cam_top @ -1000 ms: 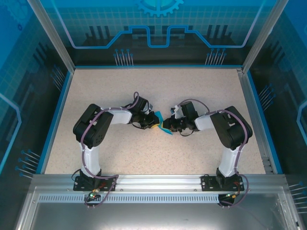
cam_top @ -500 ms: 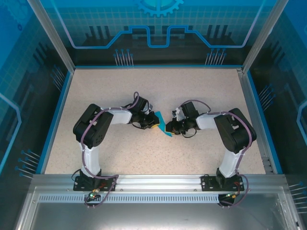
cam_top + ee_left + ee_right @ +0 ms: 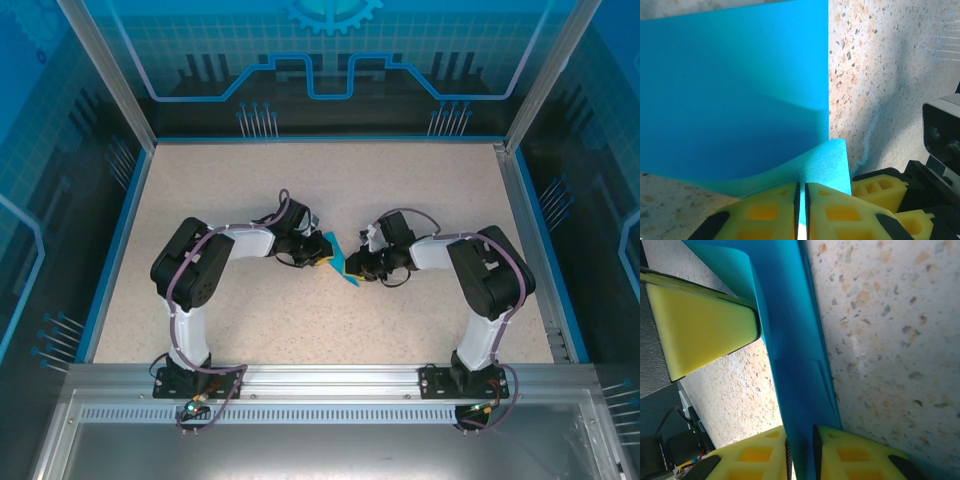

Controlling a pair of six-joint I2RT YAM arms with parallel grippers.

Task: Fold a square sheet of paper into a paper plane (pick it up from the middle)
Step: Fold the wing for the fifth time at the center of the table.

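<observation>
Two grippers meet at mid-table (image 3: pixel 250 190), both at one folded blue paper (image 3: pixel 341 264). The left gripper (image 3: pixel 801 189) has its yellow pads closed together on a paper corner. The right gripper (image 3: pixel 800 436) has the paper's edge between parted pads. From above, the paper runs between them, with the left gripper at its 9 o'clock and the right at its 3 o'clock. Count: one paper, two grippers.
</observation>
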